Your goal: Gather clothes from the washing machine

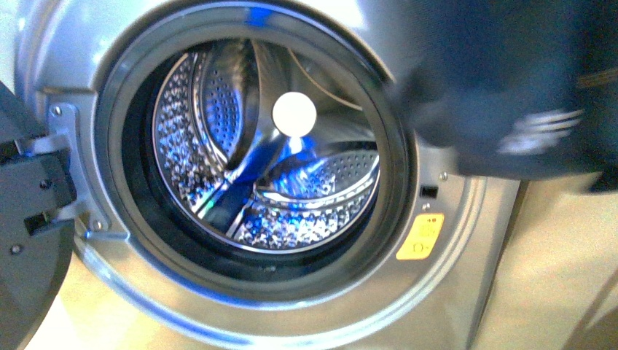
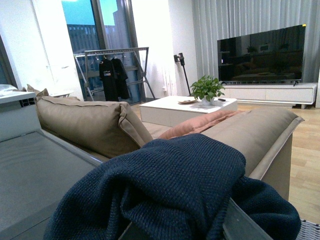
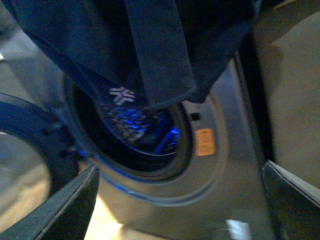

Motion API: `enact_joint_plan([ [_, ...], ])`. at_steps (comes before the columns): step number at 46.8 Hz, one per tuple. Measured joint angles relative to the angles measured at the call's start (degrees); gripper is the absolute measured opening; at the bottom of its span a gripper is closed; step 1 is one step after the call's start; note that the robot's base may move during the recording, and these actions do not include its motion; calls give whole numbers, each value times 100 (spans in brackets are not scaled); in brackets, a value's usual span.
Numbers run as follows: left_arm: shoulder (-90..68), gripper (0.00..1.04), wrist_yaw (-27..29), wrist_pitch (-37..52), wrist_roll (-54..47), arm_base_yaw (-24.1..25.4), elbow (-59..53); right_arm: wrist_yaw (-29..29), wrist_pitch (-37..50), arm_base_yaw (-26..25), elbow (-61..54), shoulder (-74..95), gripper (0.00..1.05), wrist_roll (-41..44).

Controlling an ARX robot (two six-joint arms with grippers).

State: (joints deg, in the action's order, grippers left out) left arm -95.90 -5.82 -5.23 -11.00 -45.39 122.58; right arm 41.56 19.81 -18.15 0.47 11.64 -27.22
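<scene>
**Evidently outside the drum: navy clothes hanging at the washing machine's upper right**

Seen close up from the front: washing machine point(image 1: 466, 240), with its round door point(image 1: 29, 219) standing open at the left edge and the steel drum point(image 1: 218, 146) in plain sight. Clothes point(image 1: 510, 80) blurred and dark, outside the drum and covering the upper right of the rim. Yellow sticker point(image 1: 420, 237) just right of the opening, below the fabric.

From the right wrist: same dark fabric draped across the upper part of the opening, hiding much of it. White cross-shaped logo point(image 3: 120, 94) showing against the dark mouth. Right gripper point(image 3: 180, 165) spread wide, holding nothing, with the machine's front and the sticker visible through the gap. Fabric above the fingers point(image 3: 65, 210), not between them.

From the left wrist: facing a living room, not the machine. Navy knit heaped across the foreground, blocking the lower view, with a pale grey bar point(image 2: 245, 222) poking out from under it. Left gripper hidden by the cloth; cannot tell whether open or closed.

- Just behind the knit: tan sofa point(image 2: 95, 125) with a salmon cushion point(image 2: 200, 125).
- Further off: white coffee table point(image 2: 175, 107) bearing a potted plant point(image 2: 206, 89).
- Also further off: television point(image 2: 260, 55) and a drying rack point(image 2: 117, 70) by the window.
- At the picture's edge: a corner of a woven basket point(image 2: 311, 231).
</scene>
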Motion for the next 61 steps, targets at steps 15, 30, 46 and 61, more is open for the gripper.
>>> enact_joint_plan([
  [15,0,7,-13,0,2,0,0,2022,5353,-1989,1486,3735,97,-3445],
  [30,0,7,-13,0,0,0,-2,1967,6013,-1989,1910,4304,97,-3707],
  [46,-2,7,-15,0,0,0,0,1410,2983,-439,4828,5174,97,-1882],
  [61,-4,7,-9,0,-2,0,0,1996,4809,-363,4708,5311,97,-3036],
])
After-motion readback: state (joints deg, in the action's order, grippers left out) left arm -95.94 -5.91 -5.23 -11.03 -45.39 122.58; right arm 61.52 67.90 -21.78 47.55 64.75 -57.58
